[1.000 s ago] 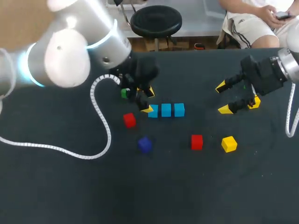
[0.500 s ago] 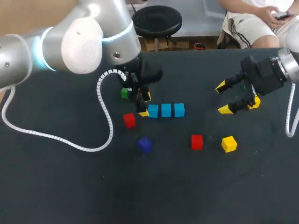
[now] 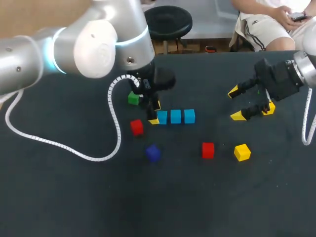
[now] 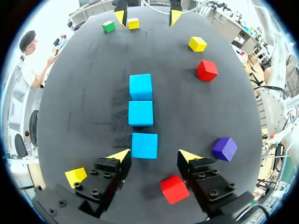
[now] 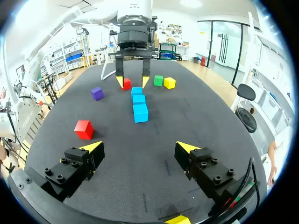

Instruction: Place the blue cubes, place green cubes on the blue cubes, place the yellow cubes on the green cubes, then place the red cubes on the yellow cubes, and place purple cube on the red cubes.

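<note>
On the dark surface, the left arm reached in toward the middle. The left jaws stood wide apart and empty, and the end of a row of three blue cubes lay just ahead between their tips. By the right edge, the right arm hung with the right jaws also spread wide, gripping nothing. A red cube, a purple cube, a second red cube and a yellow cube lay well apart in front of the row. A green cube sat beside the left jaws. All the cubes lay well away from the near edge.
</note>
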`<state>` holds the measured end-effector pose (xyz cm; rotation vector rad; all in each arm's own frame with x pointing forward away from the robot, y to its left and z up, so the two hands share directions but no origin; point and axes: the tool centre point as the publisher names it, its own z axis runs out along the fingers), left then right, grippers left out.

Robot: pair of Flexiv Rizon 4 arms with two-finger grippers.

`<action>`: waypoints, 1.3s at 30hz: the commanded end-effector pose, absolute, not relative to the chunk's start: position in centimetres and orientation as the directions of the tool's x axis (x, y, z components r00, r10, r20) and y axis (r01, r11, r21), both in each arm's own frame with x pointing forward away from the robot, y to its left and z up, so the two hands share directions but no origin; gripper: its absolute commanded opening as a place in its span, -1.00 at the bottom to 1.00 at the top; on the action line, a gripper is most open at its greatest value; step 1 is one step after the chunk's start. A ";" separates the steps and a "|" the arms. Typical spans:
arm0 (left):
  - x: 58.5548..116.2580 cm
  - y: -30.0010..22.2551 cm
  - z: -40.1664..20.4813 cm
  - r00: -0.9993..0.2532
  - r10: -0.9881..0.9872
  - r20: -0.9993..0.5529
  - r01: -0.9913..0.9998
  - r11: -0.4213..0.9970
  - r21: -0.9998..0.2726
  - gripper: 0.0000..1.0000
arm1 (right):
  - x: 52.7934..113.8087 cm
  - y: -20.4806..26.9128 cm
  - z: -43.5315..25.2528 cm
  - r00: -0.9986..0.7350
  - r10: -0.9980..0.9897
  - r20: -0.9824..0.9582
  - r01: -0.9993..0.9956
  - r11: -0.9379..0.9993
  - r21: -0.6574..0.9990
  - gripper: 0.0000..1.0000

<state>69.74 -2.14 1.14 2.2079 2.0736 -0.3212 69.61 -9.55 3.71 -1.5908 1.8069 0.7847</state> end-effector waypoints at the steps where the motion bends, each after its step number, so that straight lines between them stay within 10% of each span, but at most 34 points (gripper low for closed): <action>1: 70.3 -2.4 1.2 0.059 0.978 -0.202 0.994 -0.076 -0.078 0.36 | 69.6 -9.6 3.7 -0.100 -0.637 -0.764 -0.993 0.107 0.042 1.00; 11: 71.1 -2.9 1.2 0.082 0.982 -0.172 0.992 -0.097 -0.079 0.58 | 69.6 -9.6 3.7 -0.100 -0.637 -0.764 -0.993 0.107 0.042 1.00; 39: 71.9 -2.6 -0.2 0.047 0.989 -0.139 0.994 -0.059 -0.087 0.40 | 69.6 -9.6 3.7 -0.100 -0.637 -0.764 -0.993 0.107 0.042 1.00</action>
